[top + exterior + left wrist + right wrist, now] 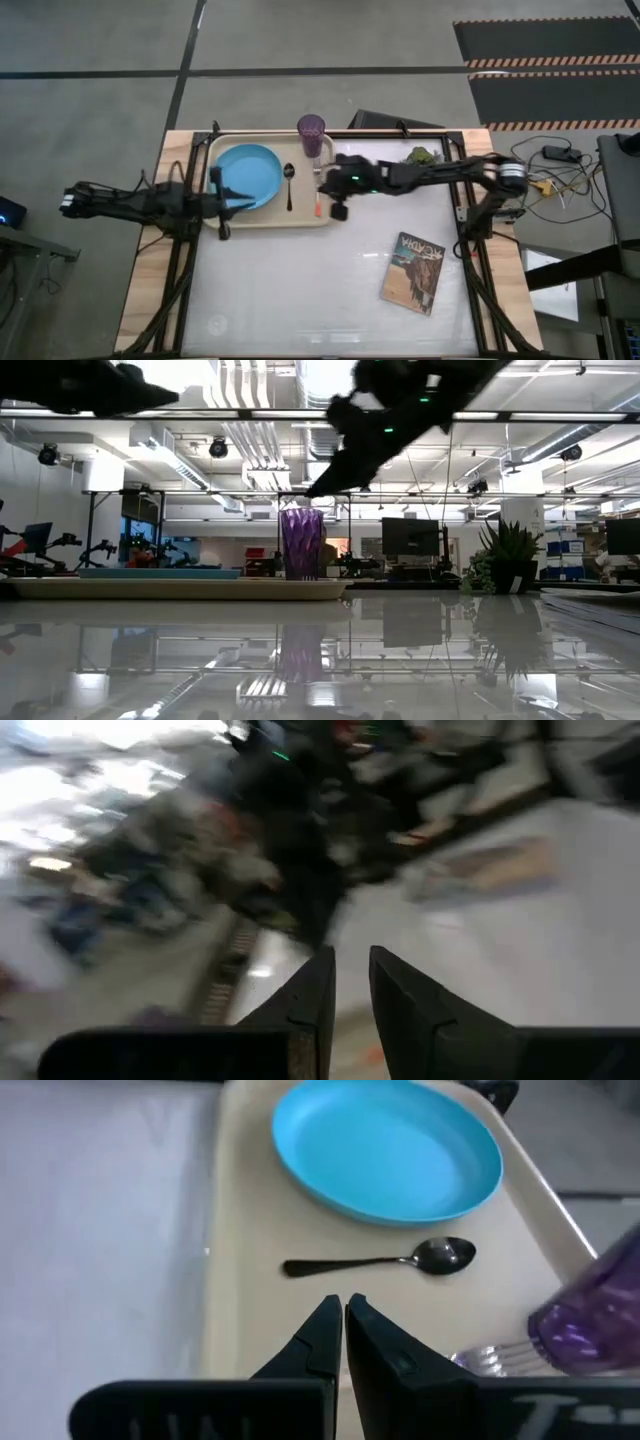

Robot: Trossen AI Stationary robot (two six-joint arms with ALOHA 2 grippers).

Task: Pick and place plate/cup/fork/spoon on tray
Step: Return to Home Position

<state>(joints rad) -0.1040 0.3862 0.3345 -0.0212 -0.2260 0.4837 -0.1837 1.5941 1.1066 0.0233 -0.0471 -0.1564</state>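
Note:
The cream tray [270, 222] lies at the table's far left. On it the light-blue plate [248, 175] lies flat, the dark spoon [289, 185] lies beside it, and the purple cup [311, 133] stands upright at the far right corner. The fork [316, 205] lies along the tray's right side, its orange handle toward the near edge; its tines [490, 1358] show beside the cup [590, 1330]. My right gripper [322, 182] hovers above the tray's right side, shut and empty [343, 1330]. My left gripper [240, 200] is over the tray's left part, slightly open and empty [352, 985].
A book with a picture cover [412, 272] lies on the table's right near part. A small green potted plant [420, 156] stands at the far edge, right of the tray. The table's near half between tray and book is bare white surface.

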